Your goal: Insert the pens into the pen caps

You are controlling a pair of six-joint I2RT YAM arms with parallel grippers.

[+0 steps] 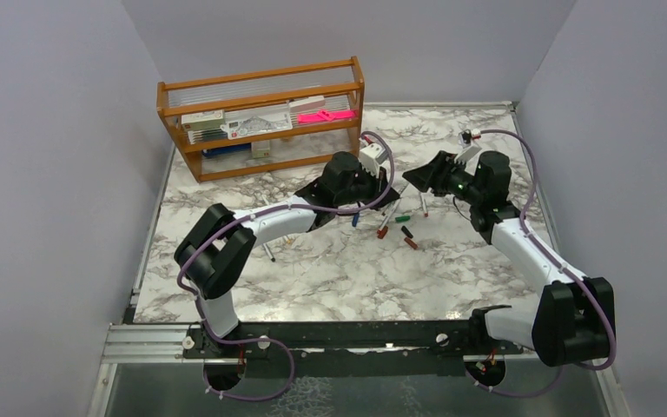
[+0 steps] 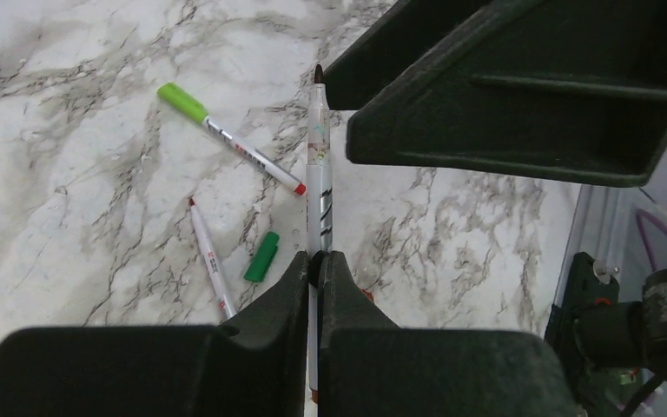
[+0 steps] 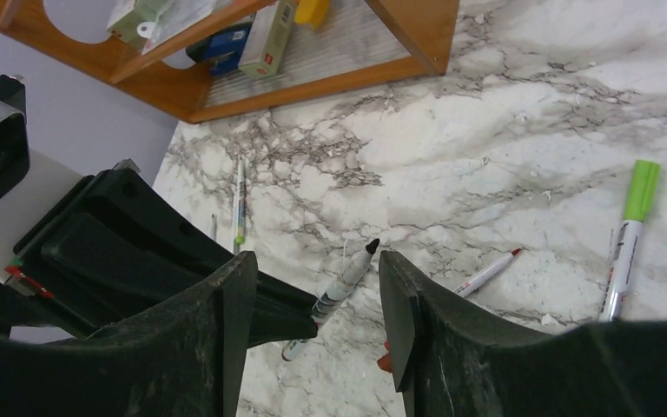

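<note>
The left gripper (image 2: 317,258) is shut tight on a pen (image 2: 319,165) with a white barrel. In the left wrist view the pen runs up the middle of the frame, gripped low on the barrel, and its dark bare tip points to the top of the frame. It appears to be held above the marble table (image 1: 330,269), not lying on it. The right gripper (image 3: 317,258) has its jaws wide apart and holds nothing. In its own view the tip of the held pen lies in the gap between the two fingers, close to the finger on the right of the frame.

This pen has no cap yet, and I judge the step in hand is to pass it to the right gripper. Loose caps lie on the table in the middle of the top view, just below the two grippers. Among them are a green cap (image 1: 402,218) and, below and slightly to the right of it, a dark red cap (image 1: 382,232). The tip looks dark brown or dark red, but it is too small to be sure which cap belongs to it.

To do this well, the right gripper should take the pen near its tip. The left gripper should hold firm until the right one grips the pen, then let go. Later, when the pen goes into a cap, push straight along the pen, because an angled push may bend the tip or squeeze the cap out of the fingers.
</note>
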